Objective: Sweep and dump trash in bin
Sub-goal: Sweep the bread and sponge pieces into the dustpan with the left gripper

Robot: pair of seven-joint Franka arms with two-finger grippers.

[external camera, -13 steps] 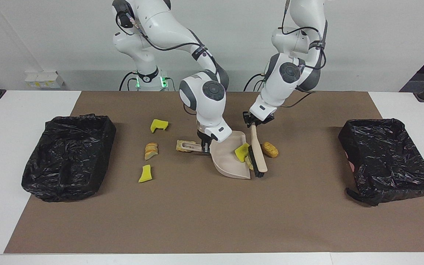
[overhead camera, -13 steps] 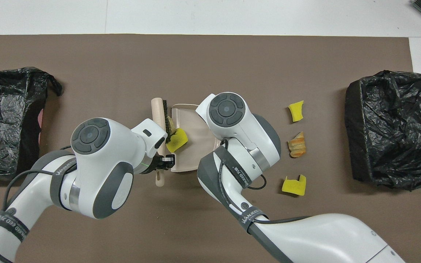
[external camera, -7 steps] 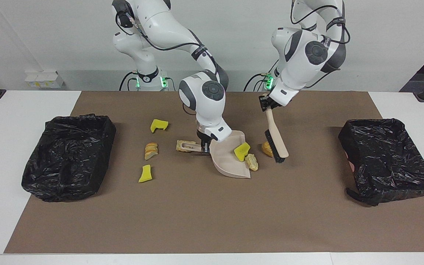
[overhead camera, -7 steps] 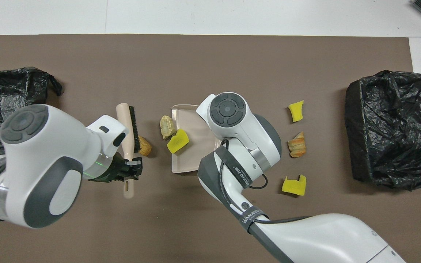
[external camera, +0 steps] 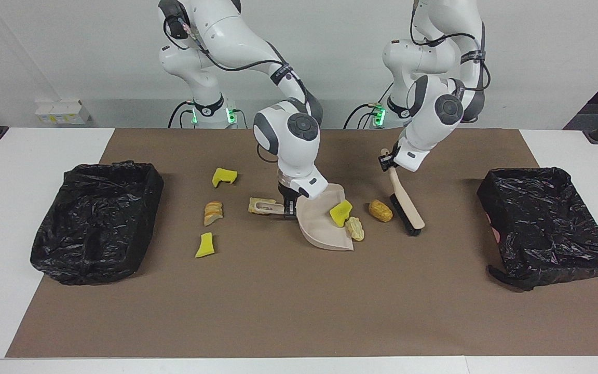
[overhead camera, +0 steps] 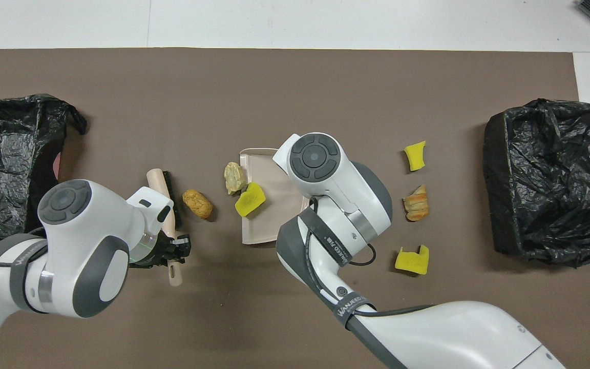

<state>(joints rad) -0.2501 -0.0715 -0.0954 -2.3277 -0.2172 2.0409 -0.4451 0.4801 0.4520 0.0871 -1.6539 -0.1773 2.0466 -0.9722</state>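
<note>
Gripping the handle of a brush point(external camera: 405, 208), the left gripper point(external camera: 386, 160) was pressed tight on it, and the brush slanted down to the brown mat point(external camera: 299, 301), its bristles just beside an orange bread-like chunk point(external camera: 380, 210) on the side toward the left arm's end of the table. The right gripper point(external camera: 288, 203) was clamped on the handle of the beige dustpan point(external camera: 320, 226), which rested on the mat. From the dustpan as landmark: one yellow wedge point(external camera: 340, 213) lay in its open mouth, a pale tan chunk point(external camera: 354, 228) lay at its lip, touching the wedge, and the orange chunk was near it, apart from the lip. Toward the right arm's end from the dustpan lay a tan scrap point(external camera: 256, 205) by its handle, a sliced bread piece point(external camera: 213, 213) and two more yellow wedges point(external camera: 224, 177) point(external camera: 205, 245). Well apart from the dustpan, one black-lined bin point(external camera: 96, 221) stood at the right arm's end and another bin point(external camera: 545, 223) at the left arm's end.
</note>
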